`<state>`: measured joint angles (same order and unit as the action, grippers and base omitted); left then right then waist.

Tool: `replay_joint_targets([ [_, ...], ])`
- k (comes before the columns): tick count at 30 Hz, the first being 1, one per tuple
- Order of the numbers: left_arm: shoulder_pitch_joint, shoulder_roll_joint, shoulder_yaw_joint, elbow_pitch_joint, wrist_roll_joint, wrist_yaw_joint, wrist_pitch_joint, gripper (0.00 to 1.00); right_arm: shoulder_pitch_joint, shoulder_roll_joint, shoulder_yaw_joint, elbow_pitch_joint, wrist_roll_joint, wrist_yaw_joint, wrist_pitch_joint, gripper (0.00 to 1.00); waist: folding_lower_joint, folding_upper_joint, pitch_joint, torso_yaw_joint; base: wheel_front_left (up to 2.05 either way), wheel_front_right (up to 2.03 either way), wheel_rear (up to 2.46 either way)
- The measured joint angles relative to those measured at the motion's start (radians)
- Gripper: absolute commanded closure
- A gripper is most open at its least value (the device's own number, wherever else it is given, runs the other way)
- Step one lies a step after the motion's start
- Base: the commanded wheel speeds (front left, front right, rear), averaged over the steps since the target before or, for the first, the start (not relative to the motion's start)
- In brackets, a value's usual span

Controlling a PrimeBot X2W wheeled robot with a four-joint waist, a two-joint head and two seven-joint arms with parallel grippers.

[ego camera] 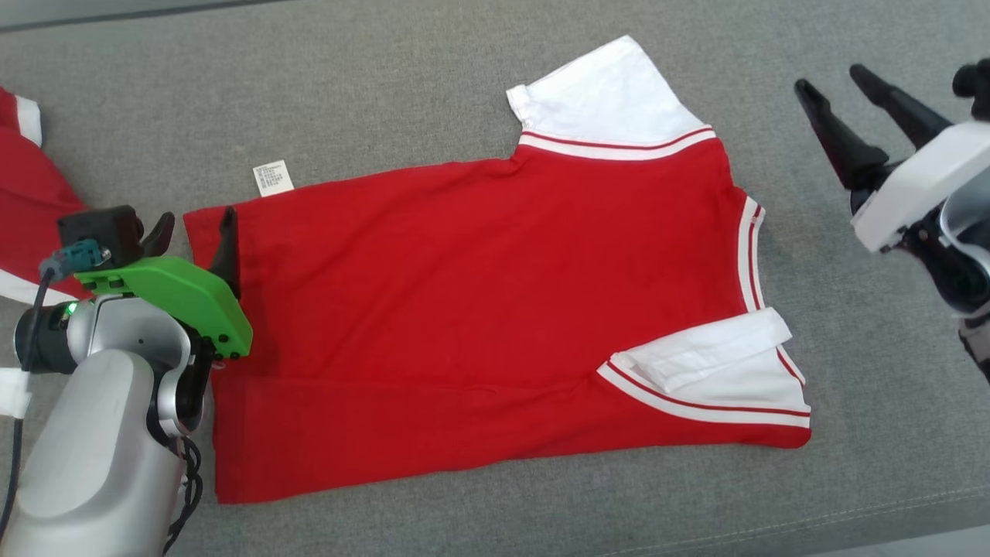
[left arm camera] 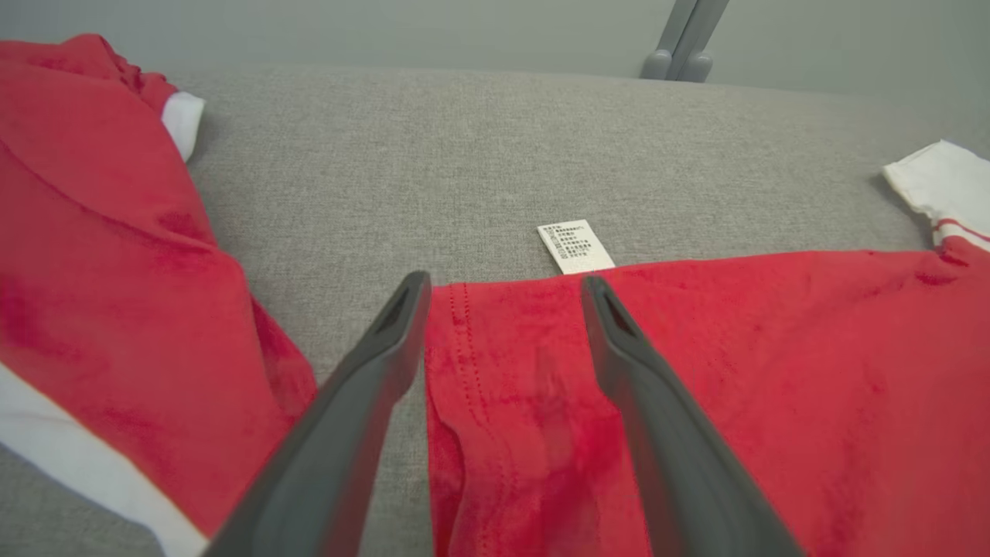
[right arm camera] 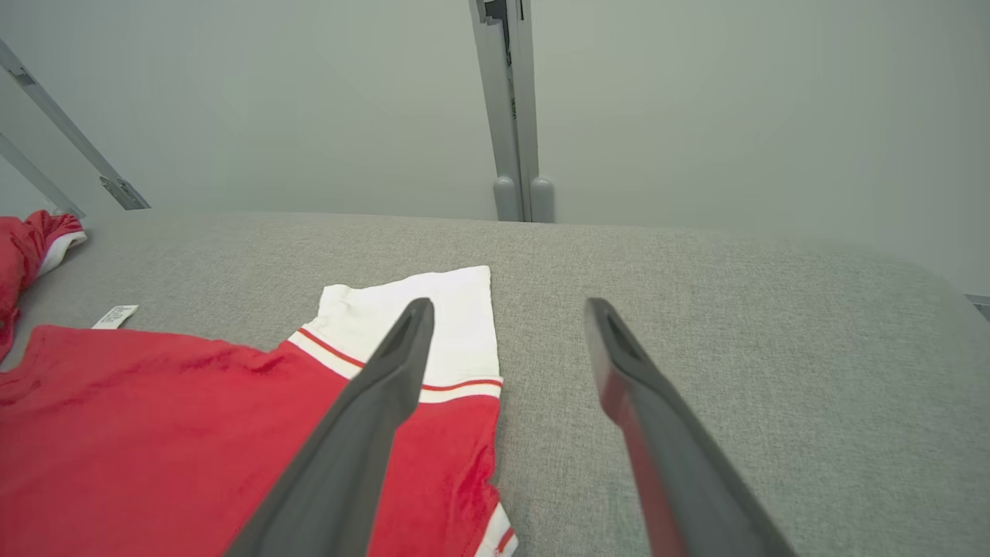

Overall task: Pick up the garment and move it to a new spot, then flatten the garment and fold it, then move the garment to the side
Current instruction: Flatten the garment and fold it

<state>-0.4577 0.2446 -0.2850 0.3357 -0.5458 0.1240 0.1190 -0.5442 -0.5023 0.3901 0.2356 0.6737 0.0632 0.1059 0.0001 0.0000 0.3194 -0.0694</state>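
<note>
The garment [ego camera: 479, 309] is a red T-shirt with white sleeves, spread flat on the grey surface with its neck to the right and hem to the left. One white sleeve [ego camera: 611, 100] lies flat at the top; the other [ego camera: 719, 360] is folded inward. My left gripper [ego camera: 195, 230] stands open at the hem's upper left corner, one finger over the red cloth [left arm camera: 541, 402], the other beside it on the grey. My right gripper [ego camera: 839, 91] hangs open above the surface, right of the collar, with nothing between its fingers; in its wrist view the white sleeve [right arm camera: 456, 309] lies below.
A second red and white garment [ego camera: 27, 201] is bunched at the left edge, close to my left arm [left arm camera: 116, 294]. A white care label [ego camera: 273, 177] sticks out from the shirt's top edge. A grey metal post [right arm camera: 514, 108] stands behind the surface.
</note>
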Motion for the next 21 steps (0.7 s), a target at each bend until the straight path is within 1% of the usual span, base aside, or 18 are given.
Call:
replay_joint_targets([
  [5, -0.064, -0.020, 0.006, 0.045, 0.020, 0.000, 0.031, 0.00, -0.116, -0.002, 0.002, 0.048, 0.000, 0.009, 0.058, 0.00, 0.0000, 0.0000, 0.059, 0.005, 0.00, 0.00, 0.00],
  [8, -0.114, -0.053, -0.017, 0.054, 0.031, 0.000, 0.040, 0.00, -0.178, -0.006, 0.007, 0.098, 0.000, 0.015, 0.105, 0.00, 0.0000, 0.0000, 0.100, 0.019, 0.00, 0.00, 0.00],
  [11, -0.144, -0.069, -0.034, 0.072, 0.044, 0.000, 0.051, 0.00, -0.217, -0.005, 0.021, 0.136, -0.002, 0.016, 0.138, 0.00, 0.0000, 0.0000, 0.123, 0.038, 0.00, 0.00, 0.00],
  [18, -0.203, -0.082, -0.042, 0.109, 0.075, 0.000, 0.065, 0.00, -0.324, 0.007, 0.039, 0.206, -0.017, 0.020, 0.186, 0.00, 0.0001, 0.0000, 0.168, 0.089, 0.00, 0.00, 0.00],
  [21, -0.216, -0.092, -0.042, 0.119, 0.085, 0.000, 0.065, 0.00, -0.358, 0.018, 0.047, 0.229, -0.025, 0.021, 0.187, 0.00, 0.0000, 0.0000, 0.185, 0.110, 0.00, 0.00, 0.00],
])
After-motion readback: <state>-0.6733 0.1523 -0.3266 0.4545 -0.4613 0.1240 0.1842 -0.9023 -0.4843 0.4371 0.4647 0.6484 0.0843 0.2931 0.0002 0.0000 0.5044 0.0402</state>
